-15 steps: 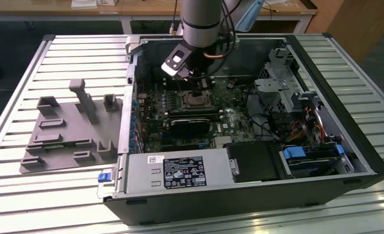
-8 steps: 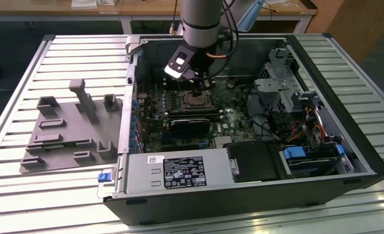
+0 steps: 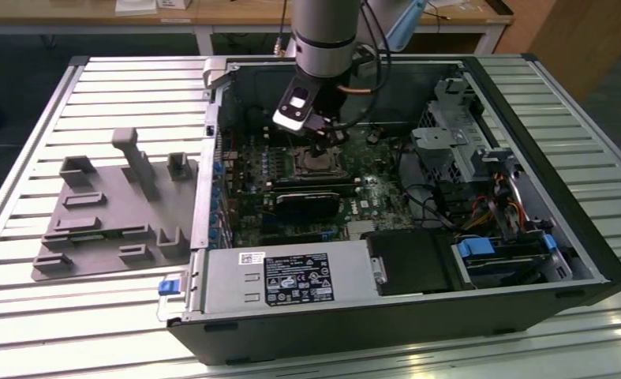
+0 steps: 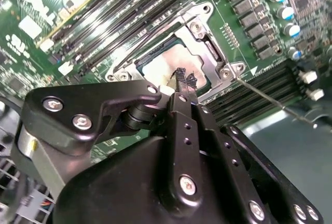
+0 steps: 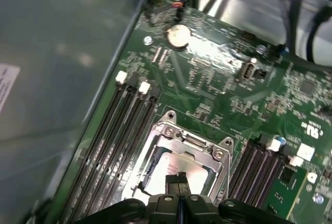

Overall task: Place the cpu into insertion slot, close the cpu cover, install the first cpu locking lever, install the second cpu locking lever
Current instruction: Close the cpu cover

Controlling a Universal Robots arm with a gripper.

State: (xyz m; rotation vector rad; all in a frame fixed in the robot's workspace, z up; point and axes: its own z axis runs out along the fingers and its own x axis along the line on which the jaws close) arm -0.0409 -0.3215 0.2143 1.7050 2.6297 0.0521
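Observation:
The cpu (image 4: pixel 168 64) (image 5: pixel 181 166) lies flat in the insertion slot on the green motherboard (image 5: pixel 218 79), its silvery top showing. The cpu cover (image 4: pixel 210 45) (image 5: pixel 182 135) is down around it as a metal frame, hiding most of the slot. My gripper (image 4: pixel 181 79) (image 5: pixel 178 180) hovers just above the chip's middle, its black fingers pressed together with nothing between them. In the exterior view the gripper (image 3: pixel 318 142) hangs over the socket (image 3: pixel 316 163) inside the open computer case. A thin locking lever (image 4: pixel 272 100) runs from the socket's corner out over the memory slots.
Memory slots (image 5: pixel 111 141) flank the socket on both sides. A coin battery (image 5: pixel 178 36) sits further along the board. A black card (image 3: pixel 312 201), the power supply (image 3: pixel 289 276) and cable bundles (image 3: pixel 479 213) fill the case. A grey fixture (image 3: pixel 110 209) lies on the exterior view's left.

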